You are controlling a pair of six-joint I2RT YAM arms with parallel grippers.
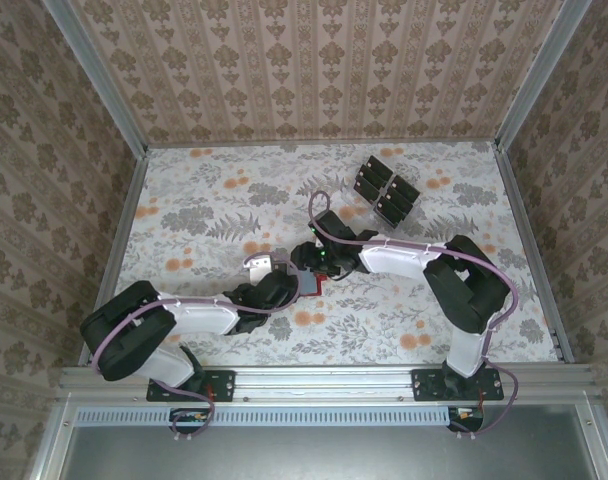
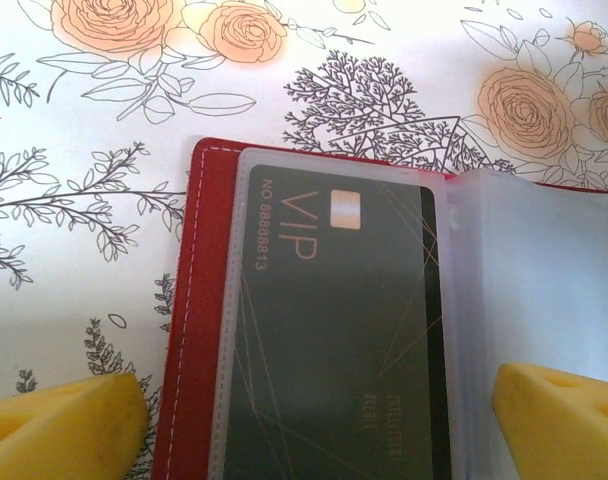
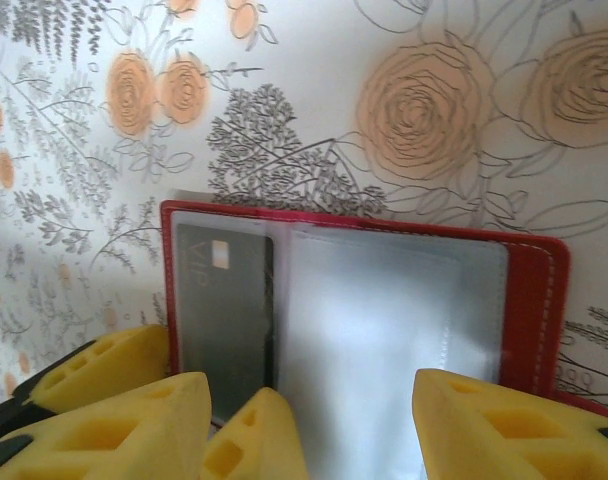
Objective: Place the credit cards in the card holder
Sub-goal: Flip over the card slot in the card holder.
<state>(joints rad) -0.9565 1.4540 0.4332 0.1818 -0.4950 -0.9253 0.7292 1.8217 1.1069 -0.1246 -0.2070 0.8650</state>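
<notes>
Left hand (image 2: pixel 319 395) is hovering low over the open card holder (image 2: pixel 189 330). Its yellow fingers (image 2: pixel 64 430) are standing wide, one off the holder's left red border and the other over the clear pockets to the right. It is gripping nothing.

The card holder is lying flat and opened out on the flowered surface (image 1: pixel 204 200), near the middle, between the two arms. Opening it this way is exposing the pockets from above, which is presumably why it is laid so.

A dark VIP card (image 2: pixel 334 330) is sitting inside the left clear sleeve (image 2: pixel 229 300), square to the stitching and seemingly fully seated. The neighbouring sleeve (image 3: pixel 384 330) is showing pale and, as far as can be judged, is carrying nothing.

Right hand (image 3: pixel 312 385) is reaching in from the other side, with its jaws partly apart and over the back part of the holder. I am seeing nothing clamped between them. Whether it is pressing the holder down cannot be told, though that position would suit steadying the holder while cards are being inserted.

The other credit cards (image 1: pixel 386 188) are waiting in a dark cluster at the far right of the surface, well apart from the holder. What is supporting them is too small to make out. On that showing, I am judging the task as only partly complete.
</notes>
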